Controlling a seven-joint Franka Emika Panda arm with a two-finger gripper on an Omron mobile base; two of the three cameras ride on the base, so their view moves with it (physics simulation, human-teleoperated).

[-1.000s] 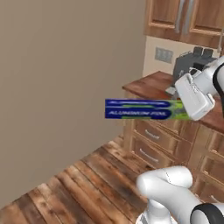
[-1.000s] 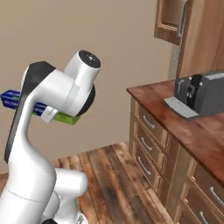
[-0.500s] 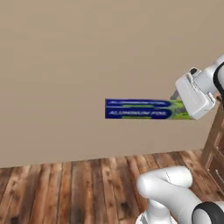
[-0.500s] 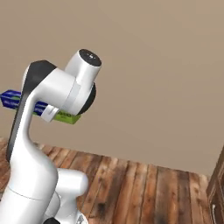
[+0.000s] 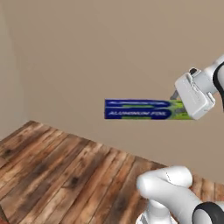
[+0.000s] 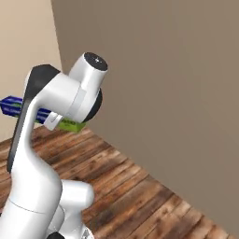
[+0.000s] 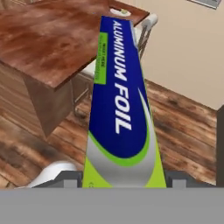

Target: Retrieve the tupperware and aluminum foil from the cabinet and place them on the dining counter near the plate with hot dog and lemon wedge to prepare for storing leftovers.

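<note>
You can read "ALUMINUM FOIL" in large white capitals running lengthwise along the blue face of the aluminum foil (image 7: 119, 105) box in the hand view. A narrow lime-green strip on the box's left side panel carries small dark print, too fine for you to make out. In the left base view the aluminum foil (image 5: 142, 109) shows two pale lines of lettering along its blue sides, blurred beyond reading at that size. In the right base view the little of the box that you see bears no legible print.
</note>
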